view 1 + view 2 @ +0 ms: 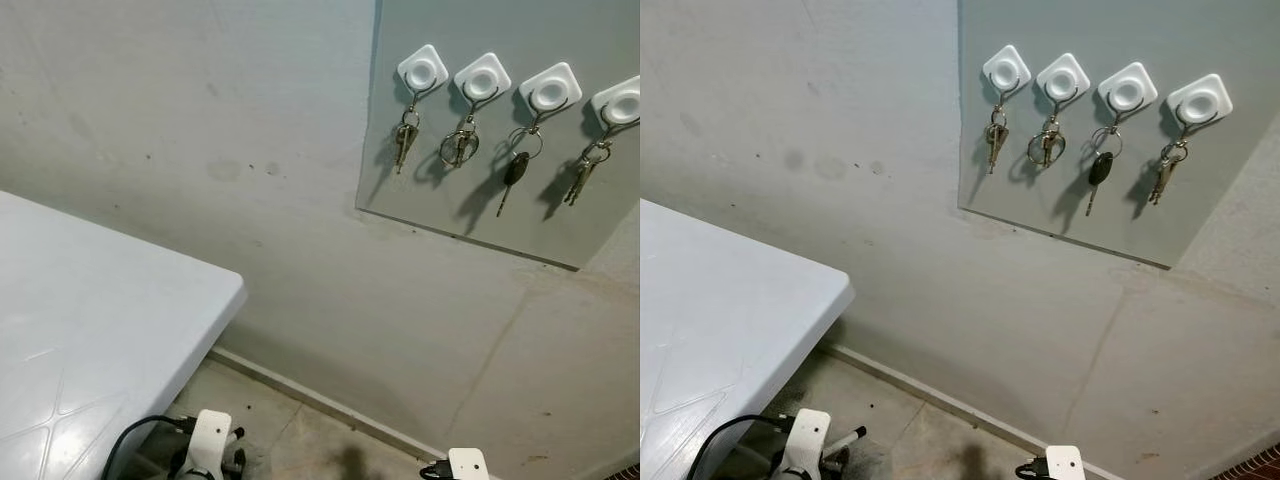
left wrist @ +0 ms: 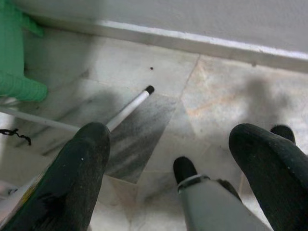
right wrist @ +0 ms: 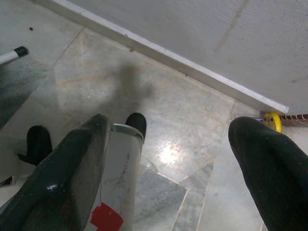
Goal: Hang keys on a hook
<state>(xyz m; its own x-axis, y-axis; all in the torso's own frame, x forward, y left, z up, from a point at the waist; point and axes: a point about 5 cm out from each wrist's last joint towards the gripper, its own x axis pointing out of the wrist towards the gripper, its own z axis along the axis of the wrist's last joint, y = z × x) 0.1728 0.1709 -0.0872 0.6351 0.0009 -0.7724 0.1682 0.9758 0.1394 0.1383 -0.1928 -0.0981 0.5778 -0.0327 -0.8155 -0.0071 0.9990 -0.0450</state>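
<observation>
Four white square hooks are fixed in a row on a grey board point(image 1: 470, 215) on the wall, up to the right. Each one carries keys: a small key bunch point(image 1: 405, 140) on the leftmost hook point(image 1: 422, 70), a ring with keys point(image 1: 460, 146) on the second hook point(image 1: 482, 78), a black-headed car key point(image 1: 513, 172) on the third hook point(image 1: 550, 88), and another bunch point(image 1: 580, 178) on the rightmost hook point(image 1: 620, 102). Both arms hang low over the floor, far below the hooks. My left gripper point(image 2: 173, 139) is open and holds nothing. My right gripper point(image 3: 173, 127) is open and holds nothing too.
A white table point(image 1: 90, 320) fills the lower left, its corner close to the wall. On the marble floor below are a white rod with a black tip point(image 2: 130, 106), a green plastic object point(image 2: 14, 62), a small yellow object point(image 3: 274, 121) by the skirting, and my own legs point(image 3: 120, 168).
</observation>
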